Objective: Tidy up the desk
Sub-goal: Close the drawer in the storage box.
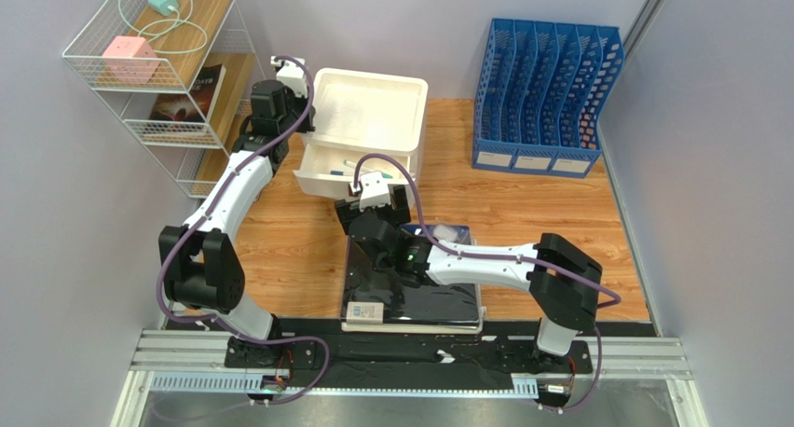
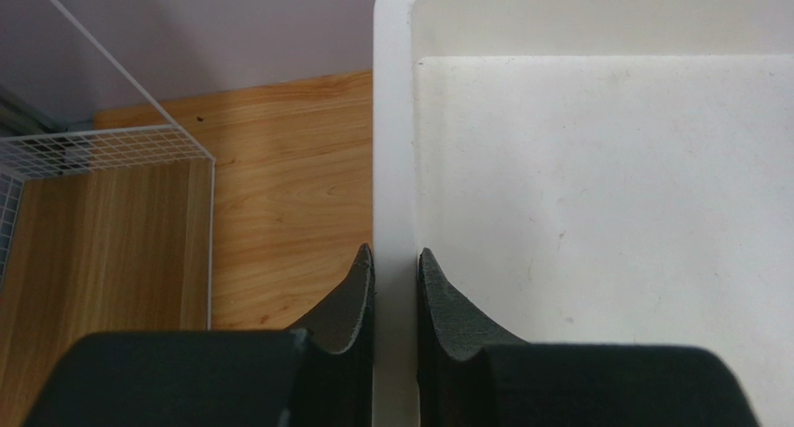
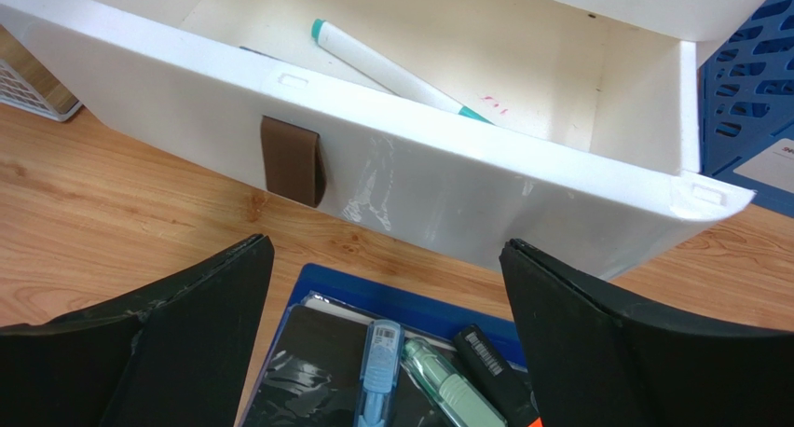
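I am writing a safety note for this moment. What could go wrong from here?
1. The left gripper pinches only the thin side wall of the white drawer box; a pull might tilt or drag the box.
2. The open right gripper hangs close to the open drawer; going down for the pens, it may bump the drawer front.

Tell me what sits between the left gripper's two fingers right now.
The side rim of the white drawer unit. The left gripper pinches it, with one finger outside the rim and one inside the top tray. The left wrist view shows this.
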Robot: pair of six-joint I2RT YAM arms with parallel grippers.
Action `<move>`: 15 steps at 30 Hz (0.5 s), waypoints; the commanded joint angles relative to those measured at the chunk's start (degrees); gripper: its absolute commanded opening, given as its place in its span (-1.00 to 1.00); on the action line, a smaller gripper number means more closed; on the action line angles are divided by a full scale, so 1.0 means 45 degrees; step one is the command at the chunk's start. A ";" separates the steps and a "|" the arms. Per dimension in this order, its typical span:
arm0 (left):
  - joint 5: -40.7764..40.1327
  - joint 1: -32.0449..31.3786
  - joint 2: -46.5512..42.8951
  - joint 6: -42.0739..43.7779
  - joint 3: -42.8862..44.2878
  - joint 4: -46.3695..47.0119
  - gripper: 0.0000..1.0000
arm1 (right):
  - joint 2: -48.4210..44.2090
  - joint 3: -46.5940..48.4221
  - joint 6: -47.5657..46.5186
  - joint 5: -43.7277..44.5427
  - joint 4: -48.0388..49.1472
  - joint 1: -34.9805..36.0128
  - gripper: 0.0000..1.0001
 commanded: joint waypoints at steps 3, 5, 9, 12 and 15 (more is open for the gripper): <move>0.0973 -0.0105 -0.0797 0.0219 -0.0748 -0.0551 -0.88 | 0.0908 0.1705 0.0275 0.0272 0.0424 -0.0731 1.00; 0.1012 -0.0125 -0.0974 0.0200 -0.0925 -0.0668 -0.86 | 0.1338 0.2212 0.0295 0.0213 0.0326 -0.0888 1.00; 0.1344 -0.0144 -0.1675 0.0219 -0.1607 -0.0981 -0.83 | 0.1827 0.2800 0.0236 0.0115 0.0190 -0.1180 1.00; 0.1713 -0.0164 -0.2203 0.0180 -0.2058 -0.1234 -0.81 | 0.1906 0.2840 0.0256 0.0096 0.0248 -0.1434 1.00; 0.2182 -0.0300 -0.2691 0.0083 -0.2293 -0.1644 -0.80 | 0.1847 0.2723 0.0471 0.0057 0.0287 -0.1727 1.00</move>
